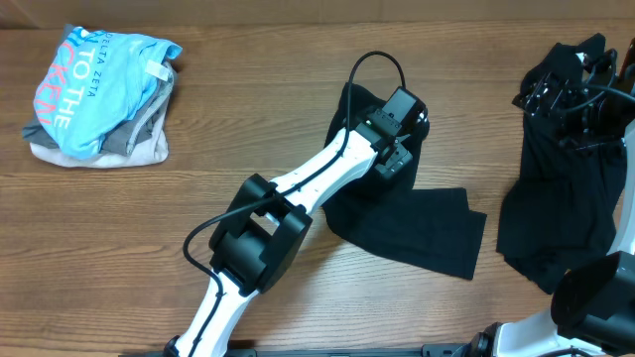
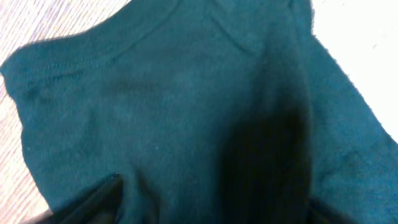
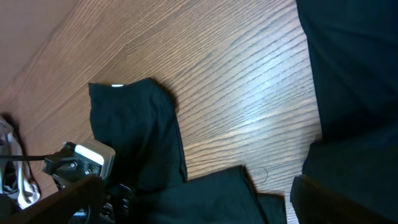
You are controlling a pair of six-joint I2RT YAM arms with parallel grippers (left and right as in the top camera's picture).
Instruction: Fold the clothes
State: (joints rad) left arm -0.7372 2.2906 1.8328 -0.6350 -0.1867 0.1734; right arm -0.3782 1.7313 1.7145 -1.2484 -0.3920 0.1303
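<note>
Under the left tool (image 1: pixel 405 124), a black shirt (image 1: pixel 417 228)

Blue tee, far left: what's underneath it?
A grey garment and a beige garment show at the edges under the blue tee; anything else beneath is covered.

I see bare table (image 1: pixel 248 119) between the pile of clothes (image 1: pixel 99 94) at far left and my left arm (image 1: pixel 298 188), which slants across the middle over a black shirt (image 1: pixel 417 228). A narrow bare strip separates that shirt from the second black shirt (image 1: pixel 556 218) at right.
</note>
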